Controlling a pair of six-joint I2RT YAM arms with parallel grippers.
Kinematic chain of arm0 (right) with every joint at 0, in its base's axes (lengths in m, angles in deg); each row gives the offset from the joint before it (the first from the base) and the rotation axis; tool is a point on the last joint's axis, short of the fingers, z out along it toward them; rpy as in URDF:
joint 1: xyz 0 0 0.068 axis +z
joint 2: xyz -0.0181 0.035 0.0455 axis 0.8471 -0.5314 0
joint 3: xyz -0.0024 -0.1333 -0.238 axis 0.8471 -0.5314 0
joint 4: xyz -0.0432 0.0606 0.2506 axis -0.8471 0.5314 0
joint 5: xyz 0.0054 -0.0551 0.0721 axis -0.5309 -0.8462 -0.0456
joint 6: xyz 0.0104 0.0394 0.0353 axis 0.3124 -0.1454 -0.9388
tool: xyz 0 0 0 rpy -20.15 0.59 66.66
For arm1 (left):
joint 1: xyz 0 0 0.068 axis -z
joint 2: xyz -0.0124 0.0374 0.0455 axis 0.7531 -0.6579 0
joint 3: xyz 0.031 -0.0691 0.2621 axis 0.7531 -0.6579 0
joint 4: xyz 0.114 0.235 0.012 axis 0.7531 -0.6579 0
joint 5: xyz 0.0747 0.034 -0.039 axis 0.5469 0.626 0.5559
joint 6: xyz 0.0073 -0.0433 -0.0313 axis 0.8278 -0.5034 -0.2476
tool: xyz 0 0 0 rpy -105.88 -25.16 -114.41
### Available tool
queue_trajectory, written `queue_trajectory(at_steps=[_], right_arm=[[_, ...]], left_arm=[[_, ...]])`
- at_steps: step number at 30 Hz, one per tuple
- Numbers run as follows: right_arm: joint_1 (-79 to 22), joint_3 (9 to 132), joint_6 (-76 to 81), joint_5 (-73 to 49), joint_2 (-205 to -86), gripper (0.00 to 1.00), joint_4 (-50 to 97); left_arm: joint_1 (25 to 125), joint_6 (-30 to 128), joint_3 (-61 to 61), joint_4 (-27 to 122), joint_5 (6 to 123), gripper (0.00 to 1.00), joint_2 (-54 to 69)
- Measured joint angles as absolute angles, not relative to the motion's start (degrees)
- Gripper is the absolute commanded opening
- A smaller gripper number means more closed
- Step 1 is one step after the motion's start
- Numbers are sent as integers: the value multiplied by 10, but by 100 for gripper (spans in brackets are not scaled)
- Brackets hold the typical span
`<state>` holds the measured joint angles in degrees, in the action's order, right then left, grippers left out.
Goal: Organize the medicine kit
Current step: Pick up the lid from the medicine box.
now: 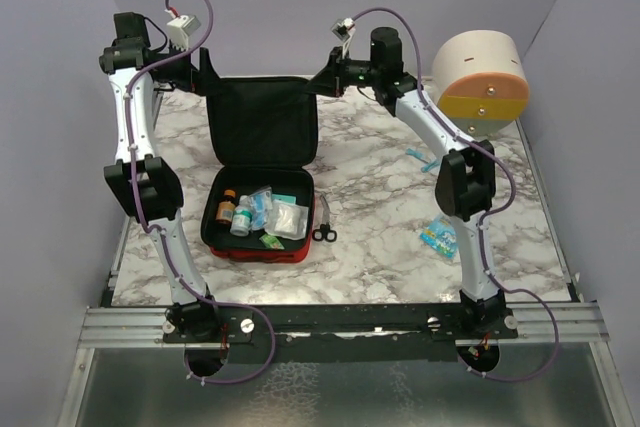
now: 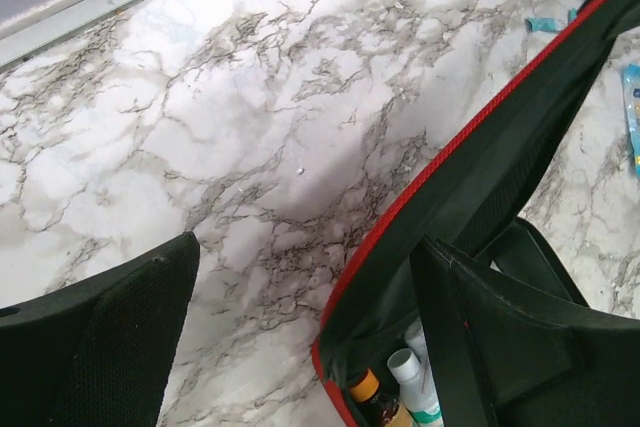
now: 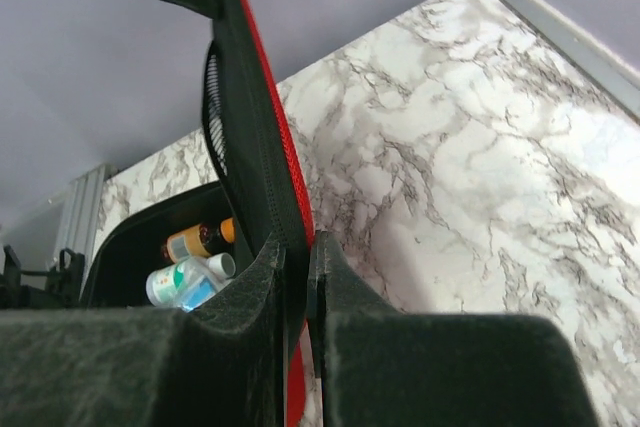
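Quickly spotted medicine kit (image 1: 262, 209) open on table (image 1: 400, 247), left of centre, lid (image 1: 262, 125) upright, right gripper (image 1: 324, 74) clenched on lid's far-right edge, left gripper (image 1: 208, 75) splayed empty at far-left corner; judged best to hold that pinch firm and close the left on lid's far-left corner.

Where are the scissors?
In the top view, the scissors lie on the table, just right of the open red kit, beside its near right corner.

Left end effector (image 2: 305, 247) spread, right (image 3: 297, 247) pinched
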<state>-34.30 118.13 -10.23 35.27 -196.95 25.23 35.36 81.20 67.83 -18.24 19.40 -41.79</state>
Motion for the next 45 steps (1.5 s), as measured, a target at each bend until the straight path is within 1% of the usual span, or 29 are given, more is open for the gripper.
queue_trajectory(at_steps=[4,6,9,11,16,22,28,29,33,39,41,42,45], right_arm=[[-322,1150,-44,334,-1919,1,284],[-316,1131,-23,327,-1899,1,294],[-310,1108,1,316,-1877,1,299],[-310,1091,10,309,-1867,1,299],[-310,1081,17,302,-1862,1,294],[-307,1083,31,302,-1862,1,293],[-295,1069,80,297,-1847,1,294],[-293,1064,88,296,-1841,1,294],[-283,1036,115,288,-1815,1,293],[-279,1000,136,281,-1789,1,288],[-279,996,140,280,-1787,1,286],[-279,994,141,280,-1786,1,286],[-277,988,149,278,-1781,1,285]], left_arm=[[353,831,649,-183,194,81,-395],[353,841,640,-184,194,75,-380],[353,852,634,-184,193,64,-358],[354,857,633,-184,191,60,-350],[354,861,616,-180,173,60,-318],[354,870,570,-179,156,64,-299],[354,896,557,-183,154,64,-296],[355,901,556,-184,154,62,-294],[358,921,547,-189,152,50,-278],[366,951,542,-215,142,48,-269],[370,965,542,-230,140,45,-269],[370,975,543,-242,139,43,-269],[373,1009,551,-282,137,30,-270]])
